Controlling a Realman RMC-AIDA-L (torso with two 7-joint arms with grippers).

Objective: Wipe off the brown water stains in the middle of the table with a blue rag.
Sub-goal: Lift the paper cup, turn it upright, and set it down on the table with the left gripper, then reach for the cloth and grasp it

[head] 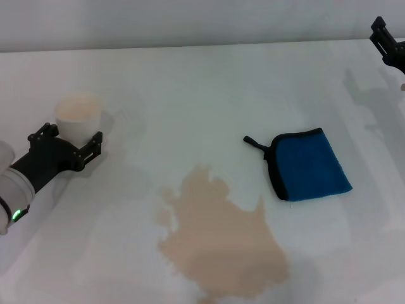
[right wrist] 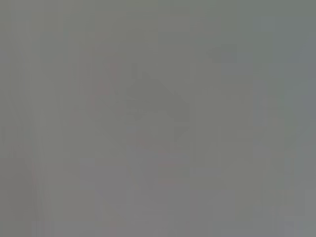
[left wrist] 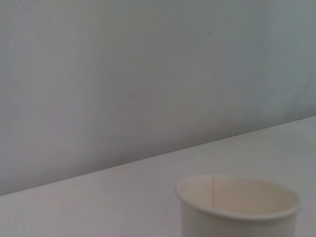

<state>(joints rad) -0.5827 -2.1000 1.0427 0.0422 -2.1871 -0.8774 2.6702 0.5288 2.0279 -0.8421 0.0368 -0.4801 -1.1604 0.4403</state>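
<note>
- The brown water stains (head: pixel 221 244) lie in the lower middle of the head view, a wide flat puddle on the table (head: pixel 190 82), and it runs out of the bottom edge of the frame.
- The blue rag (head: pixel 310 166) lies flat right of the middle, up and to the right of the puddle and apart from it, and no gripper touches it. Its black loop tab points to the left.
- The left gripper (head: pixel 71 140) is at the left edge of the head view, with its fingers set on both sides of a paper cup (head: pixel 79 115). I cannot tell if they press the cup wall or only stand beside it. The left wrist view shows the cup rim (left wrist: pixel 237 197) close by.
- The right gripper (head: pixel 387 41) is in the upper right corner of the frame, well apart from the rag. Only a part of it shows, so I cannot tell if its fingers are apart or together. The right wrist view shows nothing that I can read.
- Risk, as I judge it: the wiping is not yet begun, and the rag is smaller than the puddle, so one pass may only smear the liquid wider.
- Another risk: if the left arm moves while the cup is between its fingers, the cup may tip over.
</note>
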